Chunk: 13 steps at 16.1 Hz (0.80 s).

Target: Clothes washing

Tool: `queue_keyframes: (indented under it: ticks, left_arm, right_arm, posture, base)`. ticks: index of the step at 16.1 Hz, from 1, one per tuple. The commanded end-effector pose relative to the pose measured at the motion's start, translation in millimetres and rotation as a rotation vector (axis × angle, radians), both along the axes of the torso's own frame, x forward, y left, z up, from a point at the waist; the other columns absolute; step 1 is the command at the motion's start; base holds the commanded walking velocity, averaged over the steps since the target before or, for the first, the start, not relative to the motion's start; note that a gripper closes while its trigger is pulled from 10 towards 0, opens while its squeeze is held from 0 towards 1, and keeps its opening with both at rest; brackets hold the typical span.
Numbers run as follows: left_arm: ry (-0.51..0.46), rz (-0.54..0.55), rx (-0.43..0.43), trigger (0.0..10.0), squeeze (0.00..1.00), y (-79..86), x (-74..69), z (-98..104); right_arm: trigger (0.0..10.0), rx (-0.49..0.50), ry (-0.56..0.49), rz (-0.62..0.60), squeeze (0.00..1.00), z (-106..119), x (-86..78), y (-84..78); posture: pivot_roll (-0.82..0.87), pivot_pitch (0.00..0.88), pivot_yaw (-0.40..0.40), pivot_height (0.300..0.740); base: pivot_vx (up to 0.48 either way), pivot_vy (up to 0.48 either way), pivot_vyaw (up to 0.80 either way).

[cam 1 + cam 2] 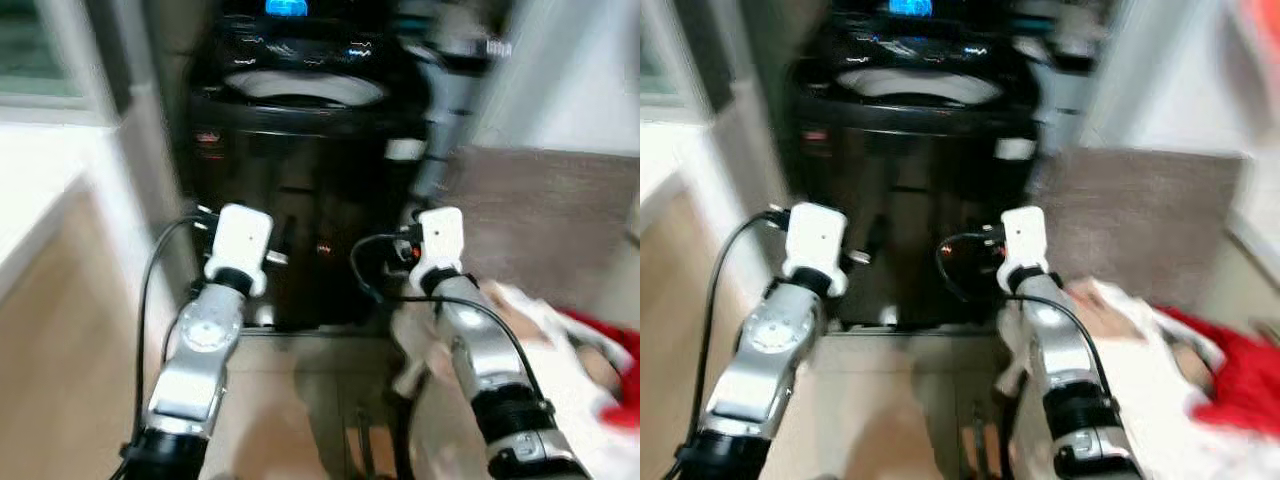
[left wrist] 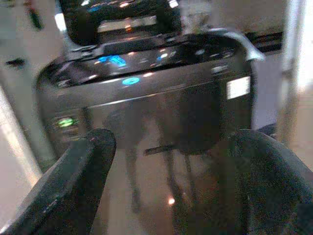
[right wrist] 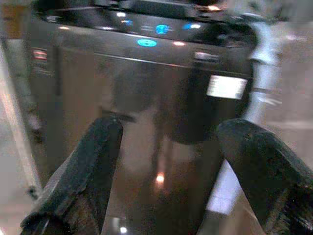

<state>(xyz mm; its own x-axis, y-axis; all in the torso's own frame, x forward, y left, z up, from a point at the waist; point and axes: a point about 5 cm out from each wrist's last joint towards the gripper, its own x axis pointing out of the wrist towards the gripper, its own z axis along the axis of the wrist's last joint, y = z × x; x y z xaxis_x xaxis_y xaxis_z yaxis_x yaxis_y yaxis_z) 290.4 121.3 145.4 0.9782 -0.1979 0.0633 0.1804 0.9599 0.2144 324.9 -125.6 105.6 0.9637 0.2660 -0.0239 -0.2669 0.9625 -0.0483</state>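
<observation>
A black top-loading washing machine [image 1: 300, 170] stands straight ahead, its round white drum opening [image 1: 305, 88] showing at the top. Both silver arms are raised toward its front panel. My left gripper [image 2: 171, 142] is open with nothing between its fingers and faces the glossy front with blue lights on the control panel [image 2: 129, 81]. My right gripper [image 3: 171, 128] is likewise open and empty, and is aimed at the same front. A heap of white and red clothes [image 1: 565, 345] lies low at the right, beside my right arm [image 1: 480, 350]. The eye views are blurred.
A white wall or door frame [image 1: 70, 170] runs along the left beside pale tiled floor [image 1: 60, 340]. A grey-brown panel [image 1: 550, 210] stands to the right of the machine, with a light hose or pipe [image 1: 440, 120] at the machine's right side.
</observation>
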Motion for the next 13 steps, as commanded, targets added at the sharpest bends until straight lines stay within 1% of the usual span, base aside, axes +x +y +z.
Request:
queue_keyframes:
  ticks: [1,3,4,5,13]
  left_arm:
    - [-0.005,-0.023,-0.008,10.0,0.0,-7.5,0.3,1.2]
    - [0.004,-0.025,-0.031,10.0,0.0,-7.6,0.6,0.3]
    - [0.01,-0.026,-0.039,10.0,0.0,-8.1,0.5,-0.1]
    - [0.008,-0.024,-0.033,10.0,0.0,-8.0,0.6,0.2]
    - [-0.005,-0.008,-0.019,10.0,0.0,-8.4,0.6,0.5]
  right_arm:
    - [10.0,-0.01,0.001,-0.024,0.0,0.2,0.9,-8.2]
    - [10.0,-0.015,0.0,-0.022,0.0,0.8,1.3,-8.7]
    - [10.0,-0.016,0.0,-0.021,0.0,1.2,1.6,-9.1]
    - [10.0,-0.017,0.001,-0.02,0.0,1.3,1.7,-9.2]
    - [10.0,-0.018,0.008,-0.012,0.0,0.2,2.3,-7.7]
  posture:
    - [-0.03,0.0,-0.067,0.74]
    - [-0.03,0.0,-0.067,0.74]
    - [-0.03,0.0,-0.068,0.74]
    - [-0.03,0.0,-0.068,0.74]
    - [-0.03,0.0,-0.068,0.74]
  base:
    - [0.0,0.0,0.0]
    - [0.0,0.0,0.0]
    - [0.0,0.277,0.0]
    - [0.0,0.311,0.0]
    - [0.0,0.0,0.0]
